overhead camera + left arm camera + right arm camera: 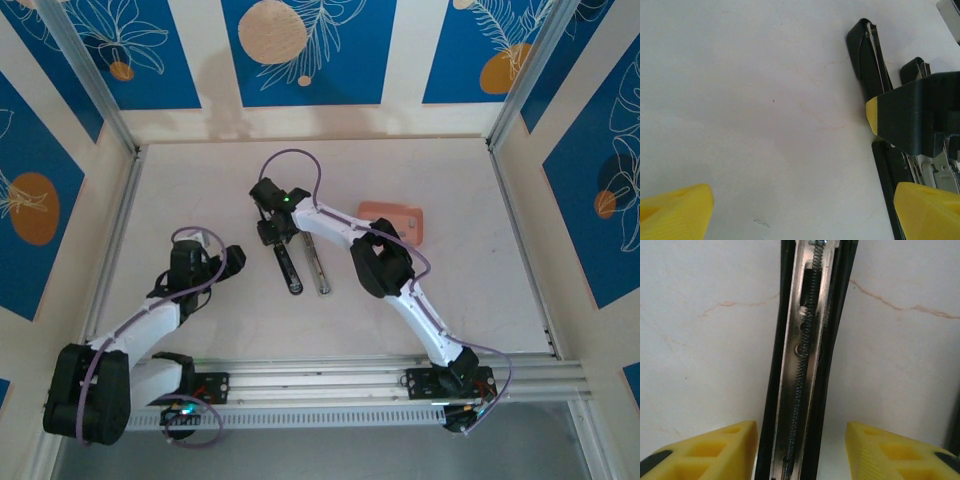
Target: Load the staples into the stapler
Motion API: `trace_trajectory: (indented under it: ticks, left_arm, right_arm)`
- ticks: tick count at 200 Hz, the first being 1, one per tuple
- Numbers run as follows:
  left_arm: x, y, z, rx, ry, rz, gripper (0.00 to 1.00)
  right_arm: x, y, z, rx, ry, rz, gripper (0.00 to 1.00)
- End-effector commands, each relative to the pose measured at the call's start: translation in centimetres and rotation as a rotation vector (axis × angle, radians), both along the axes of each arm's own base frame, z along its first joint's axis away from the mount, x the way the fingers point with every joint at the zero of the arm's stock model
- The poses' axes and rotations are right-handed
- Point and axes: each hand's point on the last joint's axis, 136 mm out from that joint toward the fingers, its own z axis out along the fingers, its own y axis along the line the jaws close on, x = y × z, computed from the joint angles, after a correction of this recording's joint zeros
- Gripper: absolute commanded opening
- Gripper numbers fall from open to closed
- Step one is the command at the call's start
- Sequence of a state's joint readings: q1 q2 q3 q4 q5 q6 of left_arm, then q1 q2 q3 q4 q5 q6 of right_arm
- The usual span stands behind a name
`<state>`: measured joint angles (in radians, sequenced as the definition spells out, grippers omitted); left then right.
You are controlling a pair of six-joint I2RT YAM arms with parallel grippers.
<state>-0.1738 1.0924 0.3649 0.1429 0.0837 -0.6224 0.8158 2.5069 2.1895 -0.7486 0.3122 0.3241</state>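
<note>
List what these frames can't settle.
Top external: staples too small to spot; the right arm covers part of the pink tray.
Top external: stapler hinge end hidden under the right gripper.
Right wrist: stapler's rail cut off by top and bottom edges; loaded or not, unclear.

We saw the stapler (282, 256) lying open and flat on the white table (200, 200), near the middle. It was small, thin and black. It and another long stapler lay side by side, about parallel. One was black and the other (318, 270) was shiny grey. Up close, a thin spring (804, 347) ran down the silver rail (790, 365) between black sides.
</note>
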Motion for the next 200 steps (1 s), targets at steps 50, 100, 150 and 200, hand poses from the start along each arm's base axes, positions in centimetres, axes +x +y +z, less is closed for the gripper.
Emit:
trace_trajectory:
  ticks: [50, 100, 150, 200]
  left_arm:
    - [1.3, -0.5, 1.9, -0.025, -0.049, -0.026, 0.9]
    - [1.1, -0.7, 2.2, -0.034, -0.062, -0.039, 0.89]
    - [0.5, -0.7, 2.8, -0.047, -0.095, -0.038, 0.88]
    - [0.1, -1.1, 3.8, -0.067, -0.153, -0.066, 0.87]
  right_arm:
    - [-0.5, 1.8, 0.9, 0.056, -0.042, 0.07, 0.32]
    - [-2.9, 1.9, 3.3, 0.135, -0.079, 0.101, 0.26]
    - [-6.1, 0.5, 5.2, 0.193, -0.109, 0.118, 0.21]
    - [-9.5, -1.4, 5.7, 0.235, -0.149, 0.167, 0.2]
